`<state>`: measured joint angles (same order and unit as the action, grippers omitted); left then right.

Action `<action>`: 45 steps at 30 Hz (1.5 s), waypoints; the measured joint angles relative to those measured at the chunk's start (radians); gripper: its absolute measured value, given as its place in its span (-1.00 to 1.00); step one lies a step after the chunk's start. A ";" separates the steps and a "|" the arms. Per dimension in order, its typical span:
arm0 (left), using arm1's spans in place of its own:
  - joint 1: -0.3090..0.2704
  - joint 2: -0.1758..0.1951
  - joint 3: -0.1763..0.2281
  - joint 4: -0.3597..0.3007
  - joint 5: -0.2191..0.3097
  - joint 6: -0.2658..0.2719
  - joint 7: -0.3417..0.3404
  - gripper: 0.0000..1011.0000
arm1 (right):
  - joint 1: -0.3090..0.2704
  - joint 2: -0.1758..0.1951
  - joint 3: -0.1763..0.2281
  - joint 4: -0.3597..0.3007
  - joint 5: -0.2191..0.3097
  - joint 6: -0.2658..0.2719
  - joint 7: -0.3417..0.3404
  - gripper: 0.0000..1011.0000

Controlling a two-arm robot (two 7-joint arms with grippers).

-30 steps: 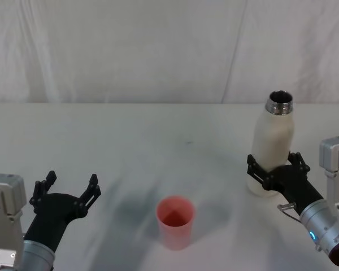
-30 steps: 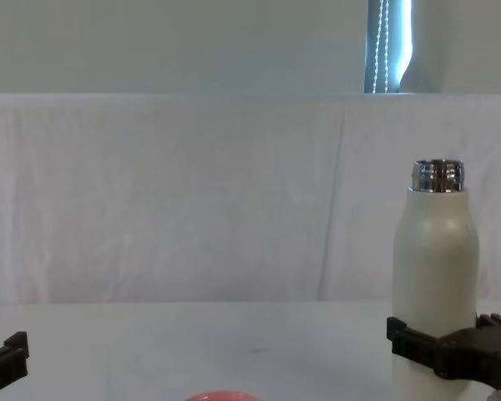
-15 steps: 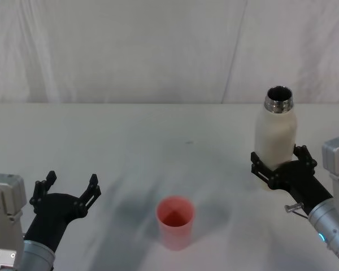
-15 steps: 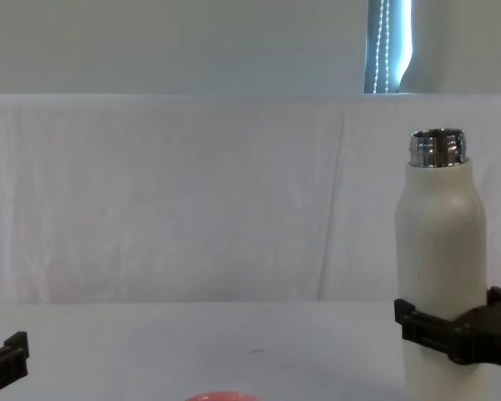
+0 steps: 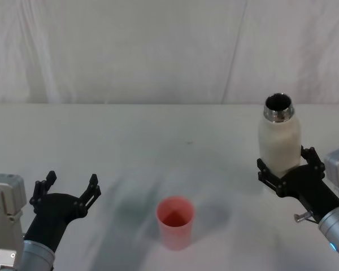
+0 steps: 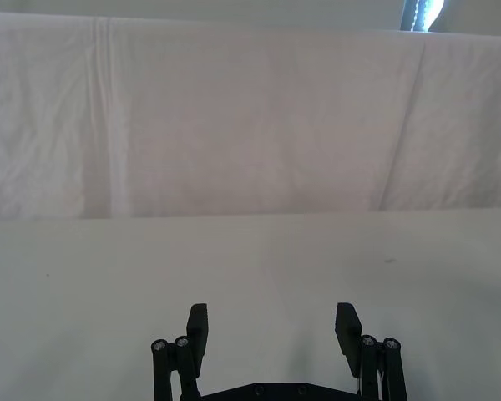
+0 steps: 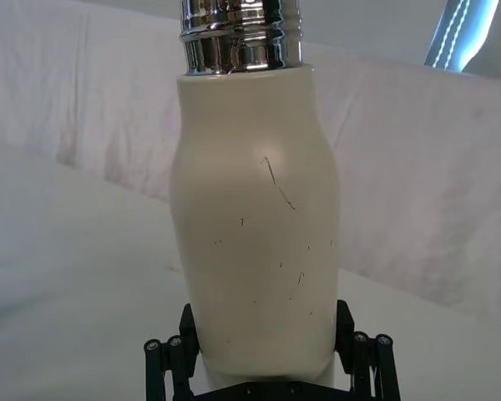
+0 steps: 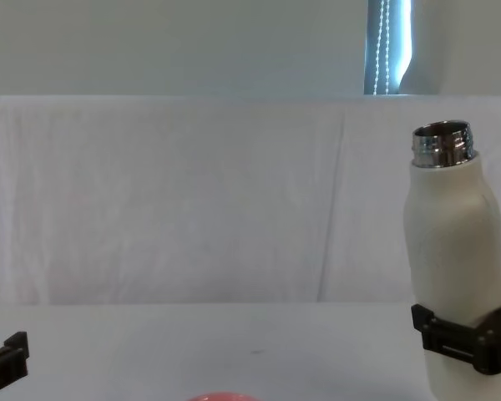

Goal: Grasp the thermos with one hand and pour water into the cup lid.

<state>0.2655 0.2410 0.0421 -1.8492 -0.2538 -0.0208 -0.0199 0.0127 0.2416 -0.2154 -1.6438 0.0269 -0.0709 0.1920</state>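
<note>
The thermos [image 5: 279, 141] is a cream-white bottle with an open steel neck, held off the table at the right. My right gripper [image 5: 286, 165] is shut on its lower body. In the chest view the thermos [image 8: 449, 259] leans slightly, its neck toward the left, with the right gripper [image 8: 472, 336] clamped low on it. The right wrist view shows the thermos [image 7: 255, 234] between the black fingers [image 7: 188, 334]. The pink cup lid stands upright near the table's front centre, left of the thermos; its rim [image 8: 222, 396] peeks in the chest view. My left gripper [image 5: 71, 180] rests open at the front left.
A white cloth hangs as a backdrop behind the table. The left wrist view shows the open left gripper [image 6: 272, 317] over the bare table. A faint dark speck [image 5: 187, 142] marks the table's middle.
The right gripper has lifted the thermos off the table and carried it slightly rightward, and the bottle now leans a little. The left arm and the cup lid have not moved.
</note>
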 joint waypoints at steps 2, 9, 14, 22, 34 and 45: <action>0.000 0.000 0.000 0.000 0.000 0.000 0.000 0.98 | -0.005 0.002 0.000 -0.006 -0.012 -0.002 -0.004 0.91; 0.000 0.000 0.000 0.000 0.000 0.000 0.000 0.98 | -0.029 0.008 0.000 -0.031 -0.075 -0.024 -0.025 0.91; 0.000 0.000 0.000 0.000 0.000 0.000 0.000 0.98 | -0.044 0.009 -0.008 -0.045 -0.160 -0.041 -0.064 0.91; 0.000 0.000 0.000 0.000 0.000 0.000 0.000 0.98 | -0.063 0.008 -0.024 -0.057 -0.273 -0.066 -0.110 0.91; 0.000 0.000 0.000 0.000 0.000 0.000 0.000 0.98 | -0.075 0.016 -0.058 -0.064 -0.434 -0.107 -0.153 0.91; 0.000 0.000 0.000 0.000 0.000 0.000 0.000 0.98 | -0.070 0.033 -0.085 -0.049 -0.544 -0.128 -0.201 0.91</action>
<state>0.2655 0.2410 0.0421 -1.8492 -0.2538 -0.0208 -0.0199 -0.0572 0.2743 -0.3004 -1.6933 -0.5175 -0.1992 -0.0086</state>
